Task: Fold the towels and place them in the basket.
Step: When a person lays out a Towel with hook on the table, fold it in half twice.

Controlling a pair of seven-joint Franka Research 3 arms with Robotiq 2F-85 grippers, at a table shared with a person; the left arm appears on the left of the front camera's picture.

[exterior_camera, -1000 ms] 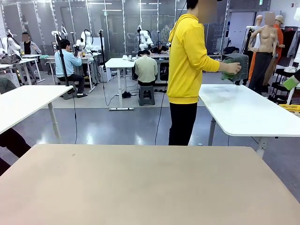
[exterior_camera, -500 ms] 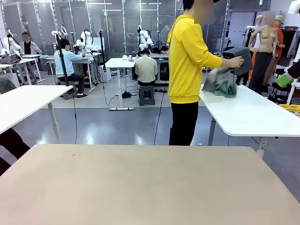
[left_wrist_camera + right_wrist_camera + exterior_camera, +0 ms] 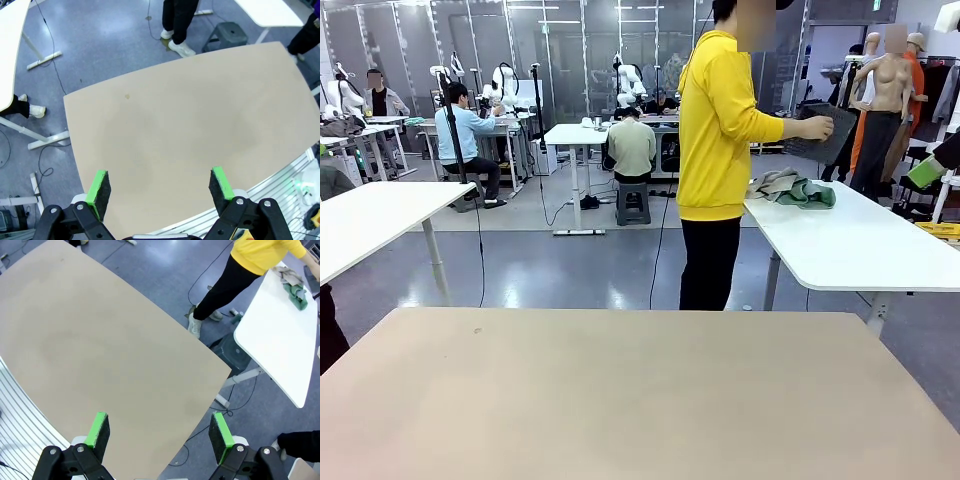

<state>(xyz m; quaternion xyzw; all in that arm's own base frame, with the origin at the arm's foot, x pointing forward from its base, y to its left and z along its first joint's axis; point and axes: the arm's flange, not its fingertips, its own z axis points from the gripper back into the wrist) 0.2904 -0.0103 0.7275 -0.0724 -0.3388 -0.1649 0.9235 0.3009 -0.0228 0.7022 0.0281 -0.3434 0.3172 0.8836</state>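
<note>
Front view: the towels [image 3: 792, 190] are seen in a loose, crumpled heap on the white side table [image 3: 860, 260], the mint green towel [image 3: 812, 194] touching the pale grey towel [image 3: 772, 183]. The basket [image 3: 834, 135] is held tipped above that table in the person's hand [image 3: 815, 128], with nothing visible inside it. The beige work table [image 3: 620, 400] in front of the robot is well apart from both.

From the left wrist view, the left gripper [image 3: 160, 189] is shown with its jaws spread wide and nothing between them, hovering above the beige work table. From the right wrist view, the right gripper [image 3: 159, 432] is likewise spread wide and holds nothing; the towels [image 3: 295, 287] are glimpsed far off at the side table's end.

No fold is judged to have been started. The main risk is reach: the towels and basket are probably beyond both arms until they are brought over. If the heap is delivered tangled, both towels could be pinched together and lifted as one. Soft terry could also slump out of a fold unless an edge is pinned. During any handover, a hand could be met by a descending arm.
</note>
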